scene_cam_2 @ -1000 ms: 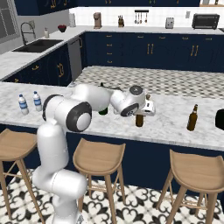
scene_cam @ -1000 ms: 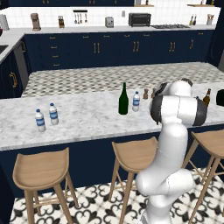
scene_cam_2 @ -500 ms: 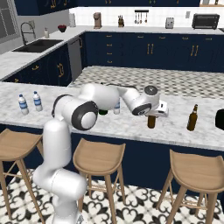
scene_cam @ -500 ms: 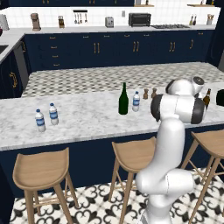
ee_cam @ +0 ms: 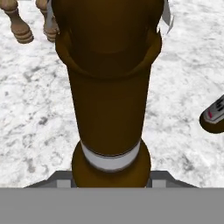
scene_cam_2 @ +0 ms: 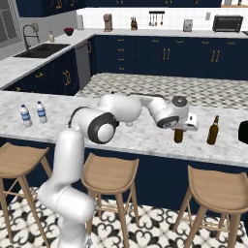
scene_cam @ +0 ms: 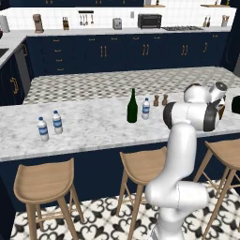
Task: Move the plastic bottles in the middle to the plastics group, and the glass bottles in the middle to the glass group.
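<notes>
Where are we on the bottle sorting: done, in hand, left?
Done: nothing is visibly sorted yet.
In hand: the gripper is shut on a brown beer bottle, held near the glass group's beer bottle.
Left: the green wine bottle and the small water bottle stand mid-counter, far from the plastics group.

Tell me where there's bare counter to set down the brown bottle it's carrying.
Bare marble lies between the held brown bottle and the standing beer bottle, and a wide stretch between the two water bottles and the green bottle. It's crowded around the green bottle, small water bottle and shakers.
</notes>
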{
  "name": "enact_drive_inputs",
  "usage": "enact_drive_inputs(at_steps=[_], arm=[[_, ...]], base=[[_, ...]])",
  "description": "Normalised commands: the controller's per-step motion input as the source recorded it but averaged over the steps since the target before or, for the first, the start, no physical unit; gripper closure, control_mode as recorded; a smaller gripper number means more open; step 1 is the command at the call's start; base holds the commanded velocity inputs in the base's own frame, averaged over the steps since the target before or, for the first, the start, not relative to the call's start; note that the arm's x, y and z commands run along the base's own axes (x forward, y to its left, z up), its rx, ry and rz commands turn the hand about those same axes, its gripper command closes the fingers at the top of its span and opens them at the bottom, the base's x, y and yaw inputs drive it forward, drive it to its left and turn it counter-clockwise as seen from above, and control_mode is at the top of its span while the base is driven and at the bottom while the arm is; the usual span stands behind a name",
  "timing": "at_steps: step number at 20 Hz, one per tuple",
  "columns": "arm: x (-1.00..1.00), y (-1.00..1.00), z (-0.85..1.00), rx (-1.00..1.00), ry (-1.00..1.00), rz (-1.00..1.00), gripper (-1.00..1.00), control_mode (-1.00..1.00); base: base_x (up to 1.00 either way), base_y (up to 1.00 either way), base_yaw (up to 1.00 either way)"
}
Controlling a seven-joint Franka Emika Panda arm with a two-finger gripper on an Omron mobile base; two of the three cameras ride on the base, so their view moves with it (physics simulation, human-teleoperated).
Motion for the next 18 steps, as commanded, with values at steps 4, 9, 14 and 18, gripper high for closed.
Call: enact_drive_inputs(at_steps=[4, 9, 14, 18], arm=[[0.37, -0.46, 0.00, -0.02, 0.00, -0.01, 1.00, -1.00], [0.39, -0.32, 0.00, -0.04, 0.00, 0.00, 1.00, -1.00], [0.16, -0.34, -0.06, -0.03, 0.04, -0.02, 1.00, -1.00], [0.00, -0.04, -0.35, 0.00, 0.04, 0.00, 1.00, -1.00]], base=[[0.00, 0.00, 0.00], [0.00, 0.00, 0.00], [0.00, 0.00, 0.00], [0.00, 0.00, 0.00]])
